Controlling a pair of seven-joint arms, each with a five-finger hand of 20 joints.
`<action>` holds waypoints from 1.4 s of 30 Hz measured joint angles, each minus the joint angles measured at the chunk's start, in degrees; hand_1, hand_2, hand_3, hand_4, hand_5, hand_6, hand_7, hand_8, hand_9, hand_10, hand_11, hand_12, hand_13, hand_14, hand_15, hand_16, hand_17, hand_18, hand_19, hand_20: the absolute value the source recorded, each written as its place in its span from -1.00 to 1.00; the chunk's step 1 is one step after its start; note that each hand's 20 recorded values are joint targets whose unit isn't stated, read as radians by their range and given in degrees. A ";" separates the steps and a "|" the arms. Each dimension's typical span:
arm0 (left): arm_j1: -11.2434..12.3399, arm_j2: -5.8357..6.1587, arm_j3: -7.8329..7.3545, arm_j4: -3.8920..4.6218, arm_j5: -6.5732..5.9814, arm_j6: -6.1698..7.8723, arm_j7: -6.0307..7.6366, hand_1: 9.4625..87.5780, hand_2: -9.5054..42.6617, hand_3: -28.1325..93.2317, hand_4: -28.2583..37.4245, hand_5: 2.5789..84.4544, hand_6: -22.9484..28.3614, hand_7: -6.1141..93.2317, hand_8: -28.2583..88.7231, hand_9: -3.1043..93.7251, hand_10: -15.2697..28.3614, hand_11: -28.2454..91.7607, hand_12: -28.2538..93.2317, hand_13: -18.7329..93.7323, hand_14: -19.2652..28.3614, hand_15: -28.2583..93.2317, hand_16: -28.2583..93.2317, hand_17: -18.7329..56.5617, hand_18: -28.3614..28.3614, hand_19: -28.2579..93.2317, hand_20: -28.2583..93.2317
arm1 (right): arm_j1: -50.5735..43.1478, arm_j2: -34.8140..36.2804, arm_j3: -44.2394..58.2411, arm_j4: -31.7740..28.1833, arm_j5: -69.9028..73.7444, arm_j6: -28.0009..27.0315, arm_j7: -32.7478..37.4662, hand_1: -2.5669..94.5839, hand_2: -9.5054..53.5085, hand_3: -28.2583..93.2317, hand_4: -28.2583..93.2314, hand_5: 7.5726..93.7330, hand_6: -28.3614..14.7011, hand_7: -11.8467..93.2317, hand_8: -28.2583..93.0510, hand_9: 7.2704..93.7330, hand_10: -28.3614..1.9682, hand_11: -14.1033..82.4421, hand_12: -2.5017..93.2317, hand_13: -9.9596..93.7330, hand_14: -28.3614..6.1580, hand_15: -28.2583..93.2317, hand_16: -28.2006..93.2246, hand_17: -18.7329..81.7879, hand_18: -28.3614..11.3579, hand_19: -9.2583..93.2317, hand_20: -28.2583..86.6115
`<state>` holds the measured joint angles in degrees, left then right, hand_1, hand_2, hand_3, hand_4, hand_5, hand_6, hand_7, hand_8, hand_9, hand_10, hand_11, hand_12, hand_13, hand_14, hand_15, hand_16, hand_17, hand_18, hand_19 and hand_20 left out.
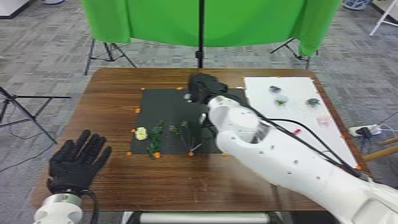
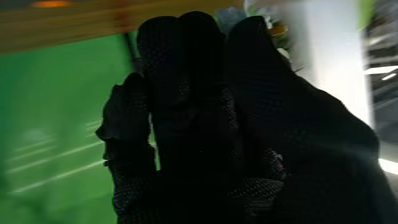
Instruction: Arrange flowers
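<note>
When picking, find the yellow flower (image 1: 140, 133) near-left on the dark mat (image 1: 158, 107), probably spaced for access. Note the left hand (image 1: 78, 162) nearly closed left of the mat, likely leaving working room; right hand (image 1: 204, 86) at the mat's far edge, grip impossible to tell.

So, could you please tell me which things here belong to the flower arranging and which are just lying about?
For the job: pale yellow flower, green sprigs, small blooms, and probably the dark mat and white sheet.
Just around: green cloth, black stand.
</note>
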<state>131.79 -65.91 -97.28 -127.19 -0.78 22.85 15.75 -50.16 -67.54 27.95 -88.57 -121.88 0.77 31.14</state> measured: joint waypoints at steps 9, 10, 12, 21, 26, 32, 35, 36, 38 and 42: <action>-2.02 1.19 1.37 0.77 0.01 0.08 -0.28 -0.47 0.12 0.73 -0.85 0.22 0.27 -0.46 -0.68 -0.03 0.46 -0.10 -0.32 -0.12 0.45 0.17 -0.66 -0.61 0.46 -0.01 -0.28 | 2.52 -10.20 -4.45 10.17 -5.31 -4.18 -2.07 0.36 -1.00 0.53 -1.00 0.38 0.15 -0.17 -0.47 0.60 0.08 -0.48 -0.13 0.44 0.13 0.21 0.07 -0.01 -0.71 0.85 0.19; -2.25 1.26 1.42 0.82 0.04 0.06 -0.47 -0.47 0.12 0.73 -0.85 0.22 0.27 -0.46 -0.68 -0.03 0.46 -0.10 -0.32 -0.12 0.45 0.17 -0.66 -0.61 0.46 -0.01 -0.28 | 2.22 -10.66 -4.35 10.45 -5.45 -4.66 -2.01 0.36 -1.00 0.53 -1.00 0.36 0.16 -0.18 -0.48 0.60 0.08 -0.49 -0.14 0.44 0.13 0.21 0.07 -0.01 -0.71 0.85 0.19; -2.70 1.32 1.55 0.97 0.12 0.04 -0.89 -0.47 0.12 0.73 -0.85 0.22 0.27 -0.46 -0.68 -0.03 0.46 -0.10 -0.32 -0.12 0.45 0.17 -0.66 -0.61 0.46 -0.01 -0.28 | 1.54 -10.96 -4.40 10.18 -5.44 -4.99 -1.43 0.36 -1.00 0.53 -1.00 0.34 0.16 -0.27 -0.52 0.54 0.05 -0.45 -0.22 0.43 0.13 0.22 0.07 -0.02 -0.72 0.85 0.19; -3.10 1.34 1.35 1.11 0.33 0.07 -2.10 -0.41 0.03 0.72 -0.84 0.22 0.27 -0.45 -0.68 -0.03 0.45 -0.10 -0.32 -0.11 0.44 0.17 -0.66 -0.61 0.46 0.00 -0.28 | -0.47 -10.04 -5.19 7.75 -4.07 -4.96 2.27 0.23 -1.00 0.61 -1.00 0.20 0.11 -0.44 -0.73 0.36 -0.13 -0.22 -0.54 0.39 0.02 0.29 0.00 -0.04 -0.75 0.84 0.17; -3.33 1.34 1.32 1.41 0.50 0.09 -2.63 -0.40 0.01 0.72 -0.82 0.22 0.27 -0.44 -0.68 -0.03 0.44 -0.09 -0.32 -0.11 0.44 0.17 -0.66 -0.61 0.46 0.00 -0.28 | -0.76 -10.01 -4.78 7.33 -3.49 -4.67 2.92 0.20 -1.00 0.63 -1.00 0.19 0.10 -0.46 -0.73 0.35 -0.15 -0.22 -0.56 0.39 -0.01 0.31 -0.03 -0.04 -0.75 0.84 0.17; -3.67 1.34 1.42 1.61 0.50 0.10 -2.66 -0.40 0.01 0.72 -0.82 0.22 0.27 -0.44 -0.68 -0.03 0.44 -0.09 -0.33 -0.11 0.44 0.17 -0.66 -0.61 0.46 0.00 -0.28 | -0.76 -10.07 -3.99 6.47 -2.42 -3.49 3.08 0.18 -1.00 0.64 -1.00 0.19 0.09 -0.48 -0.72 0.36 -0.15 -0.23 -0.56 0.39 -0.04 0.33 -0.04 -0.04 -0.76 0.83 0.16; -3.72 1.34 1.46 1.66 0.41 0.12 -2.64 -0.42 0.04 0.72 -0.83 0.21 0.27 -0.44 -0.68 -0.03 0.45 -0.09 -0.33 -0.11 0.44 0.17 -0.66 -0.61 0.46 0.00 -0.29 | -0.76 -10.08 -3.56 5.96 -1.62 -2.69 3.04 0.18 -1.00 0.65 -1.00 0.19 0.09 -0.50 -0.72 0.38 -0.13 -0.24 -0.57 0.41 -0.05 0.33 -0.05 -0.04 -0.76 0.83 0.16; -3.72 1.34 1.47 1.66 0.36 0.14 -2.62 -0.42 0.05 0.72 -0.83 0.21 0.27 -0.44 -0.68 -0.03 0.45 -0.09 -0.33 -0.11 0.44 0.17 -0.66 -0.61 0.46 0.00 -0.29 | -0.74 -10.07 -3.53 5.76 -1.32 -2.42 2.99 0.18 -1.00 0.65 -1.00 0.19 0.09 -0.50 -0.72 0.38 -0.12 -0.24 -0.58 0.41 -0.05 0.33 -0.05 -0.05 -0.76 0.82 0.15; -3.72 1.36 1.50 1.67 0.25 0.15 -2.55 -0.43 0.05 0.72 -0.83 0.21 0.27 -0.44 -0.68 -0.03 0.46 -0.09 -0.33 -0.11 0.44 0.17 -0.66 -0.61 0.46 0.00 -0.28 | -0.71 -10.05 -3.53 5.30 -0.82 -2.05 2.82 0.17 -1.00 0.65 -1.00 0.16 0.09 -0.52 -0.72 0.37 -0.10 -0.29 -0.60 0.41 -0.06 0.32 -0.05 -0.05 -0.76 0.80 0.15; -3.76 1.43 1.65 1.69 0.11 0.19 -2.46 -0.43 0.06 0.72 -0.83 0.22 0.27 -0.44 -0.69 -0.03 0.45 -0.09 -0.33 -0.11 0.44 0.17 -0.66 -0.61 0.46 0.00 -0.29 | -0.70 -9.96 -3.52 4.02 -0.55 -1.83 2.45 0.15 -1.00 0.67 -1.00 0.15 0.09 -0.53 -0.72 0.36 -0.11 -0.32 -0.61 0.42 -0.06 0.32 -0.06 -0.05 -0.77 0.80 0.14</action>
<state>128.02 -64.48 -95.63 -125.50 -0.67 23.04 13.28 -50.86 -77.50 24.43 -84.55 -122.43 -1.07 33.60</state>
